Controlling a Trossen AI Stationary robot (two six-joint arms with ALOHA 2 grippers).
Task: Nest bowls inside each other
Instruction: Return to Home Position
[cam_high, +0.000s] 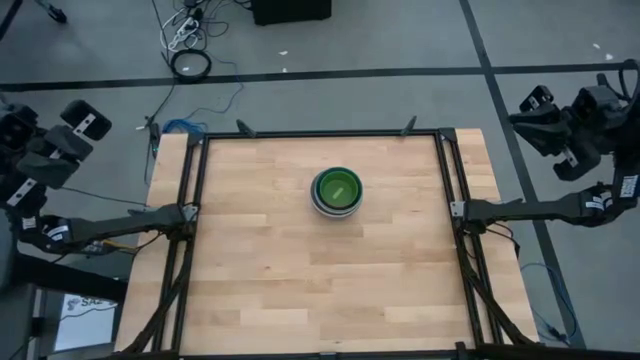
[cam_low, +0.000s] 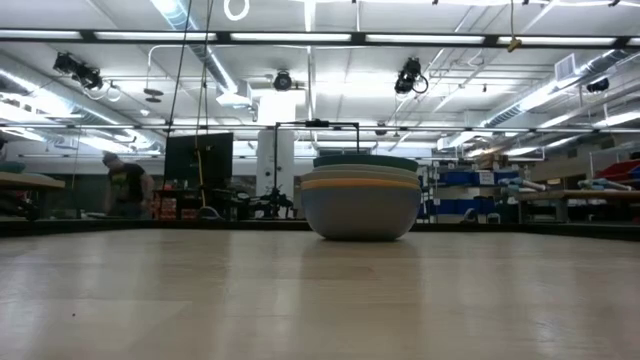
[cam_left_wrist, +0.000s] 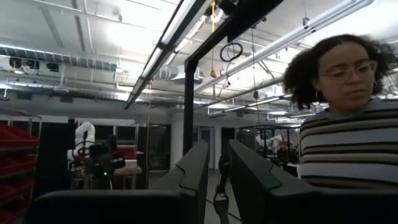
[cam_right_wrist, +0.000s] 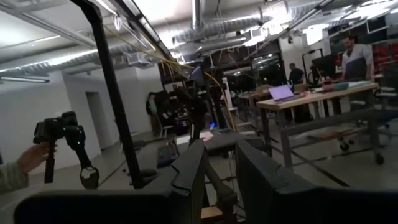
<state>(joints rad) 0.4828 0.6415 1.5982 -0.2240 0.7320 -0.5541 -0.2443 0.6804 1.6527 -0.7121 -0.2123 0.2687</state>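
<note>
The bowls (cam_high: 337, 190) stand nested in one stack at the middle of the wooden table (cam_high: 260, 270), the stack's base on the tabletop. From above I see a lime green bowl innermost, with teal and white rims around it. The low view shows the stack (cam_low: 360, 200) with a pale grey outer wall, an orange band and a teal rim on top. My left gripper (cam_high: 85, 118) is held off the table's left edge, and my right gripper (cam_high: 537, 102) off its right edge. Each wrist view shows a narrow gap between the fingers, left gripper (cam_left_wrist: 219, 158) and right gripper (cam_right_wrist: 221, 158), with nothing in it.
A black frame (cam_high: 195, 200) runs along the table's left, right and far edges. Cables (cam_high: 190, 62) lie on the floor beyond the far edge. A person (cam_left_wrist: 348, 124) stands close in front of my left wrist camera. A hand holds a camera rig (cam_right_wrist: 62, 140) in the right wrist view.
</note>
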